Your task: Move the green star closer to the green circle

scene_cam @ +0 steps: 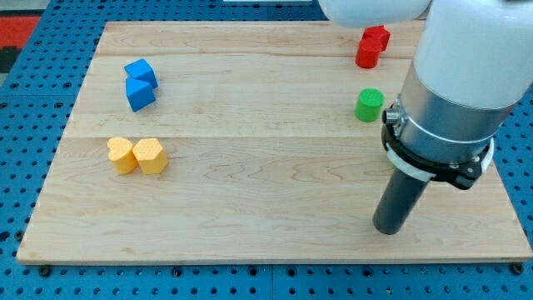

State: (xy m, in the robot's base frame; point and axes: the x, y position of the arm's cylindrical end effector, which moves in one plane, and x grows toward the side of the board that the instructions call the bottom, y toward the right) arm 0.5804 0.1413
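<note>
The green circle (369, 105) stands on the wooden board (250, 192) at the view's right, a little above the middle. Only a sliver of the green star shows, below the green circle; the arm's body covers part of the right side. My tip (389, 228) rests on the board at the lower right, well below the green circle and a little to its right, touching no block.
Two red blocks (372, 45) sit together at the top right. Two blue blocks (140, 83) sit together at the upper left. A yellow heart (122, 155) and a yellow hexagon (151, 156) sit side by side at the left. A blue pegboard surrounds the board.
</note>
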